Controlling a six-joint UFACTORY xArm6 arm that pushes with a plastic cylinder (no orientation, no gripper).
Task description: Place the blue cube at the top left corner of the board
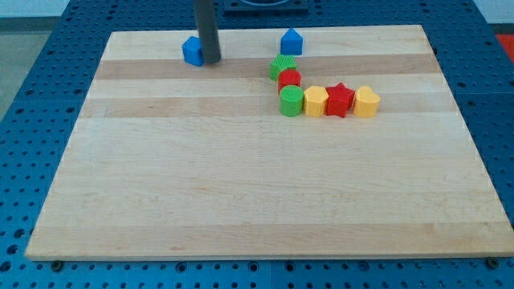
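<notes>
A blue cube (192, 50) sits near the view's top, left of centre, on the wooden board (241, 185). My tip (210, 60) is down on the board, touching the cube's right side. The rod rises straight up out of the view's top. The board's top left corner (112, 36) lies some way to the left of the cube.
A second blue block with a pointed top (291, 42) sits right of the rod. Below it a cluster: green block (282, 66), red cylinder (289, 79), green cylinder (291, 101), yellow block (315, 101), red star (340, 99), yellow block (366, 102).
</notes>
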